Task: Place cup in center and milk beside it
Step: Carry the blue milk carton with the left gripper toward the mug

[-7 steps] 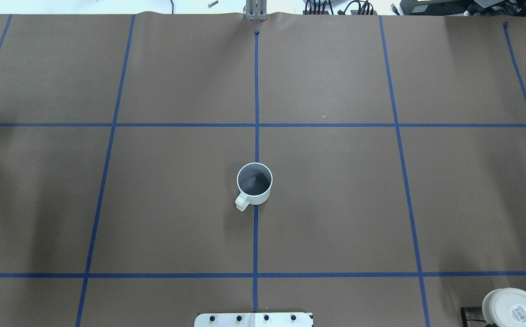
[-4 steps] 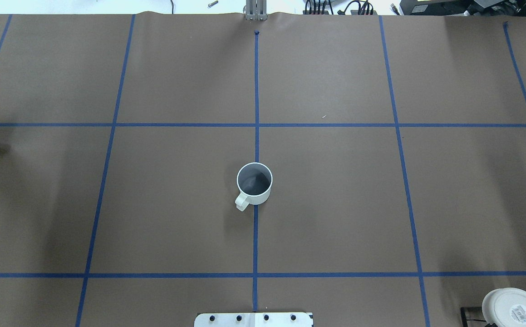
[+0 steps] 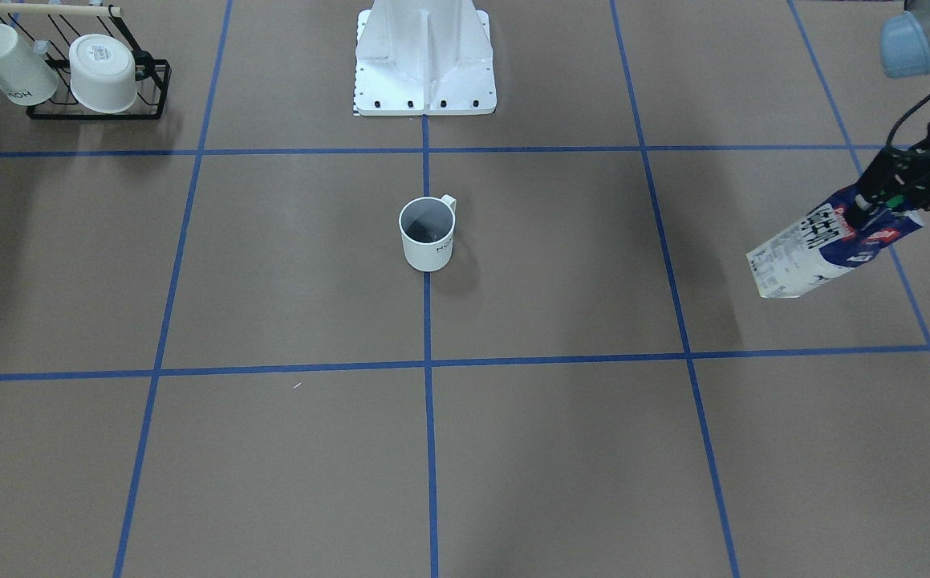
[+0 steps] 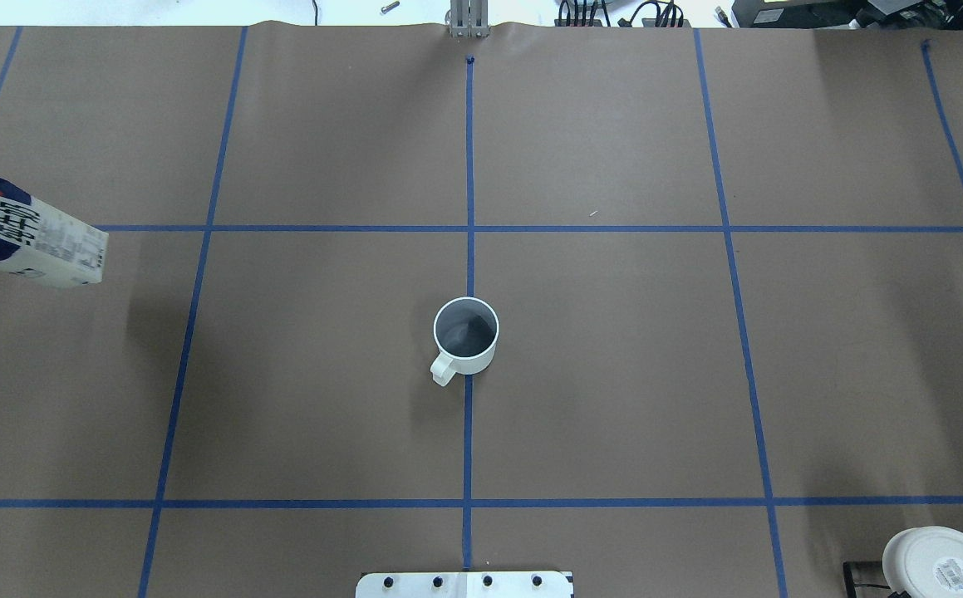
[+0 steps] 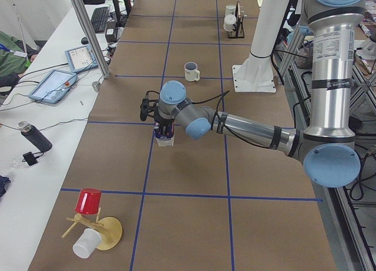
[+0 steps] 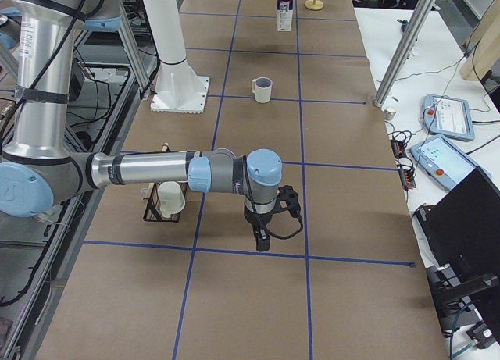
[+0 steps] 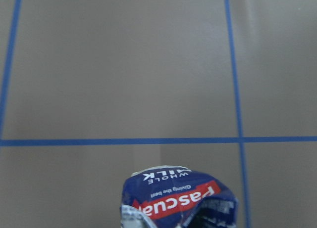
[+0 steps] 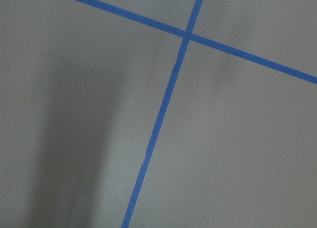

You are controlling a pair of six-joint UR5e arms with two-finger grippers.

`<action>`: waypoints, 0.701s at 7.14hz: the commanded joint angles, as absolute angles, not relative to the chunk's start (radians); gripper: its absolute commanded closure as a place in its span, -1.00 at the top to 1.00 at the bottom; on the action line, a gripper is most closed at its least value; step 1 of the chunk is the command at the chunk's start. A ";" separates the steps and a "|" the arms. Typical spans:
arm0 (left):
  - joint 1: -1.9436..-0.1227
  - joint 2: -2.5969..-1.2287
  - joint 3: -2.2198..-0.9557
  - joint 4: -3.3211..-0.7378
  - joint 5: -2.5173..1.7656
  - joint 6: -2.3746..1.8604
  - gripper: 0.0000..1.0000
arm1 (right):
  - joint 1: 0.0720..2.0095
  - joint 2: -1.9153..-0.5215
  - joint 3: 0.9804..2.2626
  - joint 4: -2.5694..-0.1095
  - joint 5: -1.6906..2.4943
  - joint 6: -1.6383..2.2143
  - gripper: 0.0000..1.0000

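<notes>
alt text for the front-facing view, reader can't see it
A white handled cup stands on the central blue tape line, while at the right edge the left gripper holds a blue-and-white milk carton by its top. A black rack with two white cups sits top left, the robot's base top centre.

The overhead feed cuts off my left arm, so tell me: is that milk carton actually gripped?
Observer: Yes. The front-facing view shows the left end effector closed on the milk at its gabled top.
Operator: And the right arm? It's absent from my view.
Observer: The right-side view shows the right end effector pointing down near the black rack; open or shut, I cannot tell.
</notes>
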State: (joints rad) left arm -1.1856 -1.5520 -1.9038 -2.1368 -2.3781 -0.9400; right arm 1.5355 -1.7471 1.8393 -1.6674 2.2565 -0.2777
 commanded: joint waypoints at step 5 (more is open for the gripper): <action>-0.690 -2.160 -2.060 -1.332 -1.941 -1.274 -1.00 | 1.534 -1.749 1.829 -1.666 2.256 -0.278 1.00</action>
State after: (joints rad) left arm -0.7988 -2.0171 -2.0783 -1.4943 -2.0536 -1.2210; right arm 1.5345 -1.7486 1.8334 -1.6671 2.2563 -0.2777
